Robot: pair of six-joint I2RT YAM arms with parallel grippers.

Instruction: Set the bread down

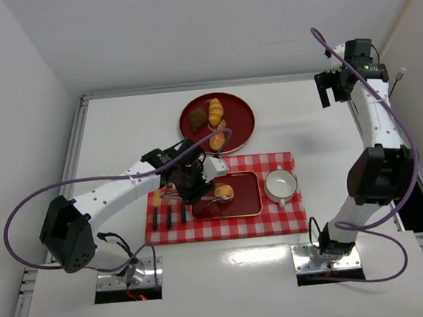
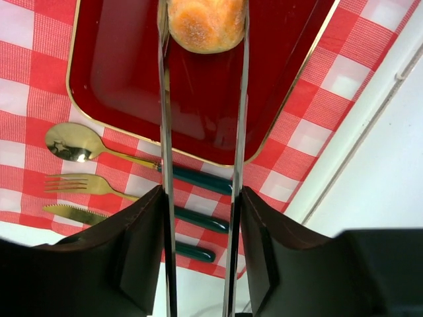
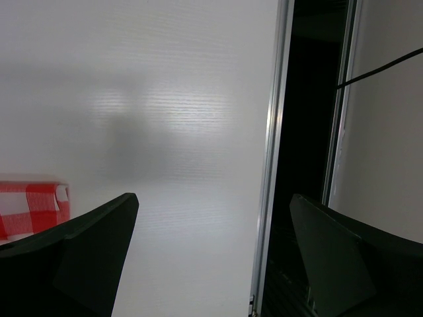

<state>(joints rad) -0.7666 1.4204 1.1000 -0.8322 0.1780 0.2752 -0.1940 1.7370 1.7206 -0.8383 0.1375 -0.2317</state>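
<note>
Two risks at the left gripper (image 2: 201, 195), clamped on tongs (image 2: 163, 132), pinching the bread (image 2: 206, 25) over the red tray (image 2: 119, 66). Might flick it toward the cup (image 1: 280, 186) if sprung open fast, or drag it on one blade. Far right, right gripper (image 3: 215, 201) parked, gaping, empty.

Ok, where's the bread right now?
Top view: the bread is over the red tray, left of the cup, between tongs held by the left gripper.

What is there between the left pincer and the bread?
Only metal tongs: the left pincer holds them, and their tips clamp the bread. The left wrist view shows it.
</note>
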